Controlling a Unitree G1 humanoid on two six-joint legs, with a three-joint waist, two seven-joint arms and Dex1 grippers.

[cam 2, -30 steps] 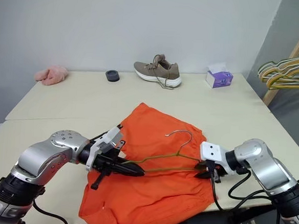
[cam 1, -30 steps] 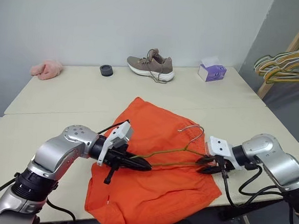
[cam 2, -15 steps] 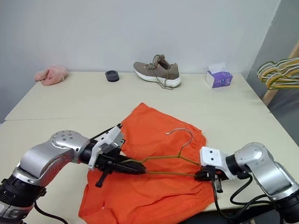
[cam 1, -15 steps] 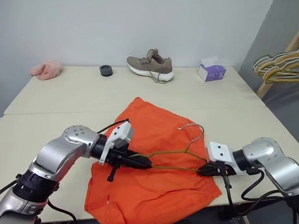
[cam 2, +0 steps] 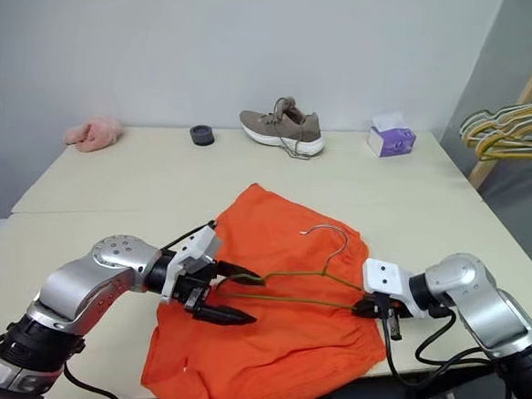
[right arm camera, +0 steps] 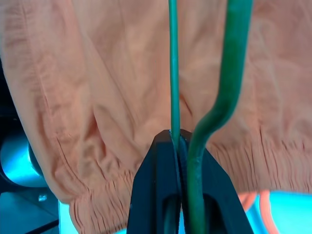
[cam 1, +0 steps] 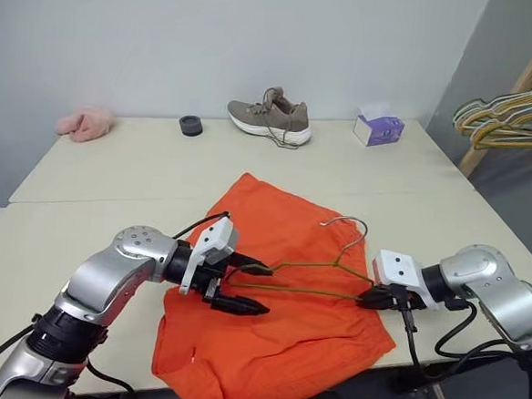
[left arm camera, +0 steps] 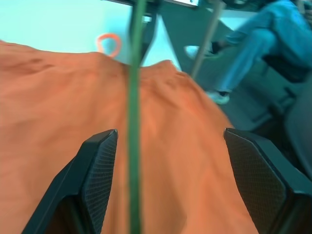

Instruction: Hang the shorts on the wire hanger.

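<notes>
My right gripper [cam 1: 366, 300] covers the wire hanger's [cam 1: 320, 274] end; the shorts' [cam 1: 275, 337] near hem drops past the table [cam 1: 113, 166] edge

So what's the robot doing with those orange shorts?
It is trying to hang the shorts on a wire hanger. The shorts lie spread flat on the table, and the hanger sits on top of them. The right gripper is shut on one end of the hanger. The left gripper is open at the other end, with the wire running between its fingers. The hanger is not inside the shorts yet, so the hanging is not done.
</notes>
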